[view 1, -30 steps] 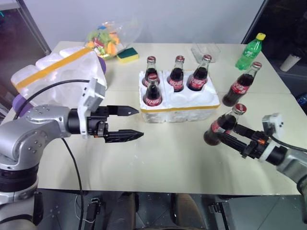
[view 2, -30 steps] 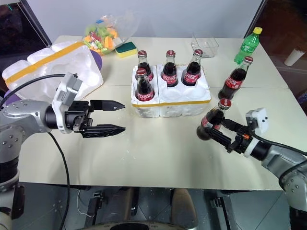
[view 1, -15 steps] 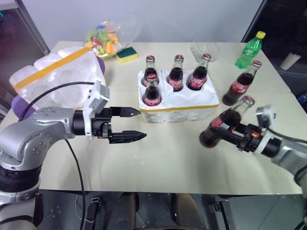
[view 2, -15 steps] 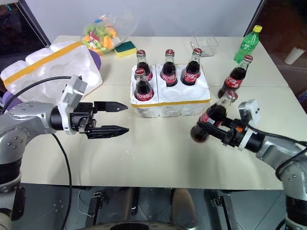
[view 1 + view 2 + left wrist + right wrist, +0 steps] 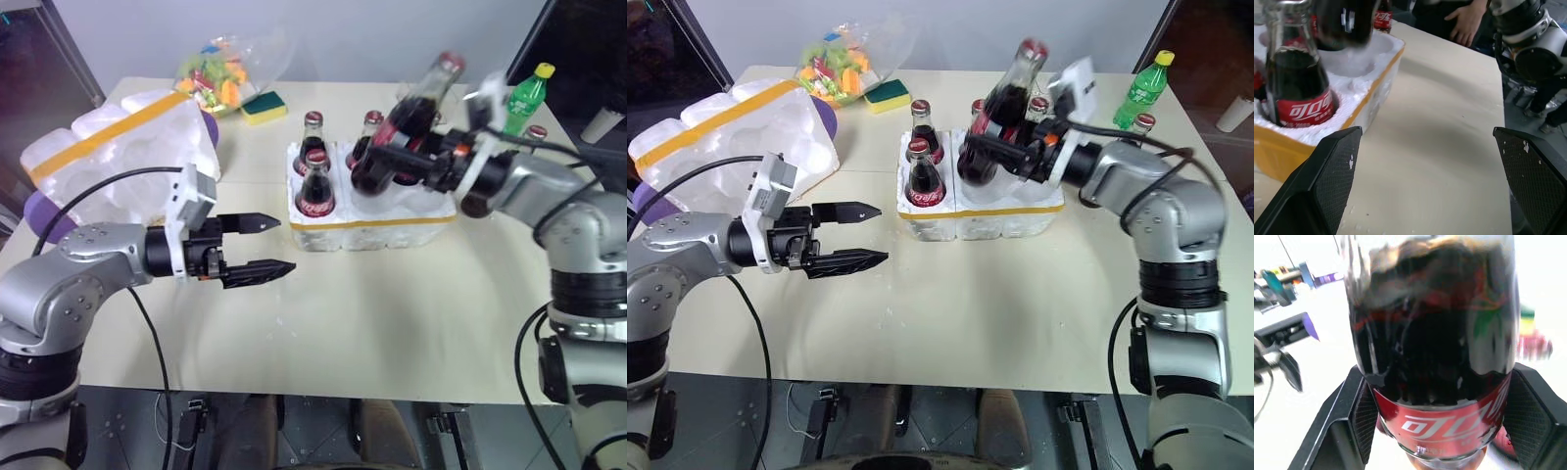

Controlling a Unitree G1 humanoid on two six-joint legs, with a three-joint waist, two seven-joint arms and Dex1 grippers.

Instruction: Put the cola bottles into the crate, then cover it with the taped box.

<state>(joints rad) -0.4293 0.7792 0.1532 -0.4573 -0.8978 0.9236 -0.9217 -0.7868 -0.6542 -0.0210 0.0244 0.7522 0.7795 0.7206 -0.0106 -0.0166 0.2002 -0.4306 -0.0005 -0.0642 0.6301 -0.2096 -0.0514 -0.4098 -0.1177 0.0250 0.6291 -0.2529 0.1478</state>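
Note:
A low white crate (image 5: 377,227) with a yellow band stands mid-table. Upright in its wells are cola bottles: one at the front left (image 5: 314,188), one behind it (image 5: 312,129), and others partly hidden by my right arm. My right gripper (image 5: 384,162) is shut on a cola bottle (image 5: 409,113), held tilted in the air over the crate's middle wells with its red cap up and to the right. Another cola bottle (image 5: 1142,122) peeks out behind that arm. My left gripper (image 5: 285,243) hovers open and empty just left of the crate. The taped box (image 5: 118,147) lies at the far left.
A green soda bottle (image 5: 526,93) stands at the back right. At the back are a bag of colourful items (image 5: 220,73) and a yellow-green sponge (image 5: 262,108). Something purple (image 5: 44,215) sticks out under the taped box. A person's hand (image 5: 1466,22) is beyond the table.
My right arm has lifted the cola bottle from the table's front right, up and leftward to above the crate. My left gripper has stayed in place, open.

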